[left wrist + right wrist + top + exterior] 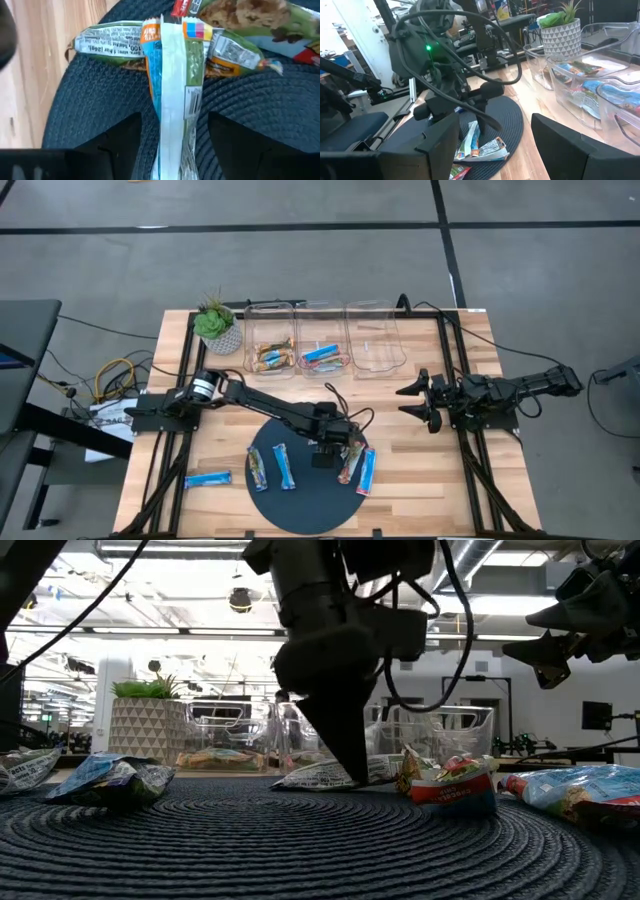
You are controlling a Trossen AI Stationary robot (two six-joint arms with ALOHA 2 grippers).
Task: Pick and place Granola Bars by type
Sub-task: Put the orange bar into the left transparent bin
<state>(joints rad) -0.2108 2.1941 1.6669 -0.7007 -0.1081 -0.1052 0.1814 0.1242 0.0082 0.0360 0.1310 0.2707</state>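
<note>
Several granola bars lie on a round dark mat [300,500]. My left gripper [172,127] points steeply down over the mat, open. Its two fingers stand on either side of a multicoloured bar [172,85] that lies seam-up on the mat, along the fingers' gap; I see no touch. A second bar [112,42] lies crosswise under that bar's far end. The high view hides this bar under my left gripper [323,455]. Two bars [285,467] lie on the mat's left part. My right gripper [415,402] waits open at the table's right, held level.
Three clear bins [322,330] stand in a row at the table's far edge; the left and middle ones hold bars. A potted plant [215,325] stands left of them. One blue bar [207,478] lies on the wood left of the mat. Two more bars [360,468] lie right of my left gripper.
</note>
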